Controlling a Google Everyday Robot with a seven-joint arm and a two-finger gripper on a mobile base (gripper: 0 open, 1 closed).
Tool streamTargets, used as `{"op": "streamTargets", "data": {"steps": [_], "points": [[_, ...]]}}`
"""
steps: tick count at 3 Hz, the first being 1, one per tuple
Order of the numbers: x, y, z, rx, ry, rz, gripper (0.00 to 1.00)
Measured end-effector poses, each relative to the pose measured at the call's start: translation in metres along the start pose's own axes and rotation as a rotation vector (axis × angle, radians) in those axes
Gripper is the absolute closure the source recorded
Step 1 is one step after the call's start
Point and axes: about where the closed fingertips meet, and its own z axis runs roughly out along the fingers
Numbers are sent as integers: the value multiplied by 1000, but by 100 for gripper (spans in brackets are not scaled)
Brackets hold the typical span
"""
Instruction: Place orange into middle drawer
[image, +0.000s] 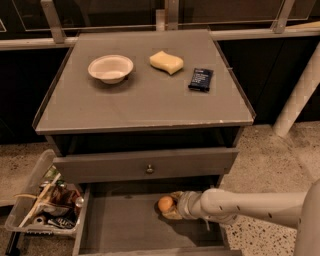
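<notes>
The orange (165, 203) is small and round, inside the open middle drawer (125, 227), over the right middle of its flat grey floor. My gripper (171, 205) reaches in from the right on a white arm (240, 204). Its fingers sit above and below the orange and are opening. I cannot tell whether the orange rests on the floor or hangs just above it.
Above is a grey drawer front with a round metal knob (149, 169). The cabinet top (145, 100) holds a white bowl (110, 68), a pale yellow sponge (166, 62) and a dark packet (200, 79). A clear bin of clutter (42, 202) stands at the left on the floor.
</notes>
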Motion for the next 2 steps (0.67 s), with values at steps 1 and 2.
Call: {"op": "streamTargets", "data": {"steps": [1, 2], "points": [[0, 0, 0, 0, 0, 0, 13], [0, 0, 0, 0, 0, 0, 0]]}}
